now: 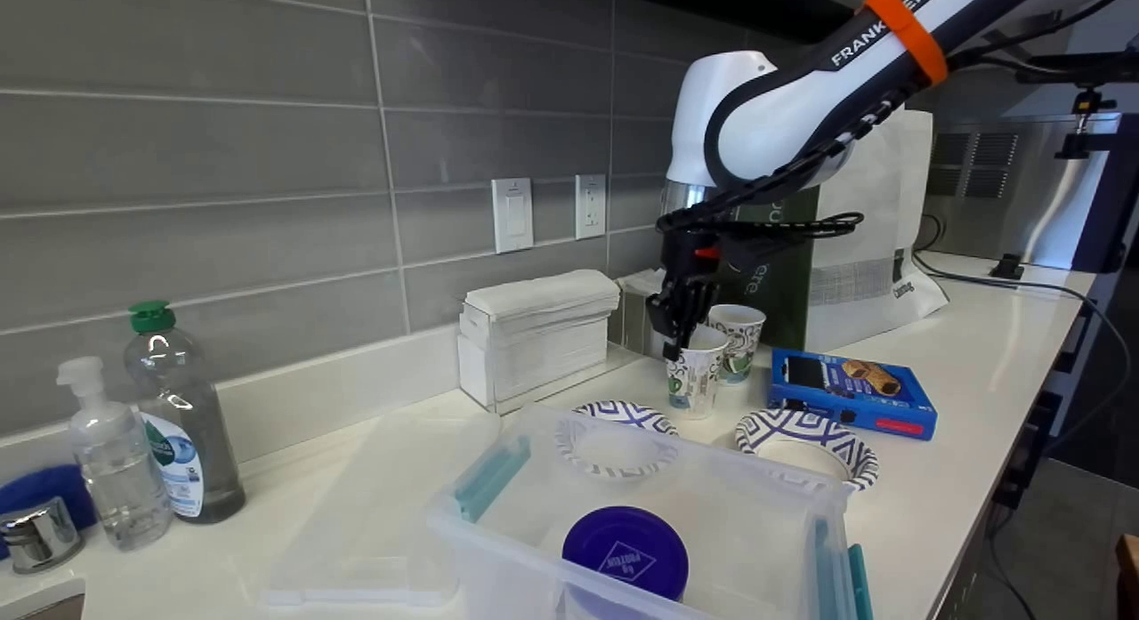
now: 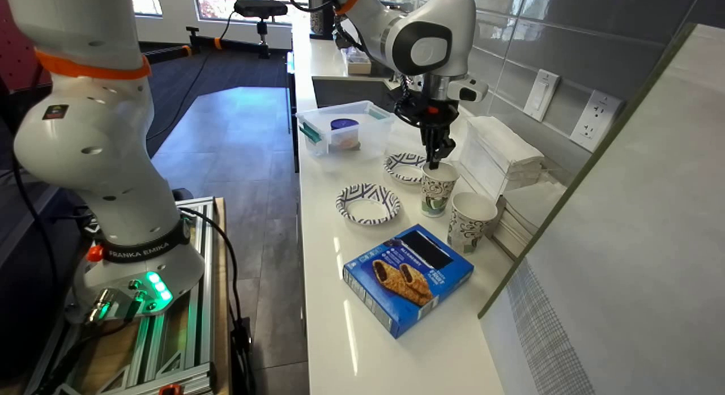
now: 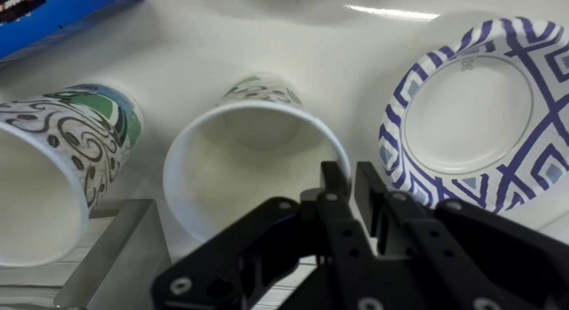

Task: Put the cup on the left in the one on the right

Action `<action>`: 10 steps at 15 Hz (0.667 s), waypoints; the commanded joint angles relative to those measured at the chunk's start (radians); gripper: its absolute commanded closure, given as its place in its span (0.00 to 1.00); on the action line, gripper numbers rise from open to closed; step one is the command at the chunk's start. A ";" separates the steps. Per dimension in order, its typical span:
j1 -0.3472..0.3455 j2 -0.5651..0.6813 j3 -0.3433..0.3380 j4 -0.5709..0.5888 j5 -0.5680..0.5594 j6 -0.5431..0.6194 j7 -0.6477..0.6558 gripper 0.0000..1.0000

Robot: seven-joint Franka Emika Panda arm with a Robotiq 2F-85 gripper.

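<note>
One green-capped bottle (image 1: 182,420) is seen at the left in an exterior view, followed by a stack of paper (image 1: 543,293). Next, the left cup (image 1: 698,377) is set upright on the counter (image 1: 988,335); in the wrist view its rim is straddled by the gripper (image 3: 350,172), whose fingers are slightly parted. Just beside, the right cup (image 1: 740,346) is shown, then a blue box (image 1: 852,393).

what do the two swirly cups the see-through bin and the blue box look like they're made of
Both cups look like matte paper, judging by printed sides and pale, seemingly rolled rims. The bin seems translucent plastic, slightly hazy: a patterned dish shows through its wall. The blue box is probably smooth cardboard, given its crisp edges and printed faces; gloss is unclear.
</note>
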 commanded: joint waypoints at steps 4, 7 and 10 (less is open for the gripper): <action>0.019 -0.074 -0.027 0.004 -0.082 -0.065 0.121 0.99; 0.019 -0.141 -0.027 -0.005 -0.140 -0.131 0.204 0.99; 0.016 -0.214 -0.011 -0.018 -0.182 -0.174 0.260 0.99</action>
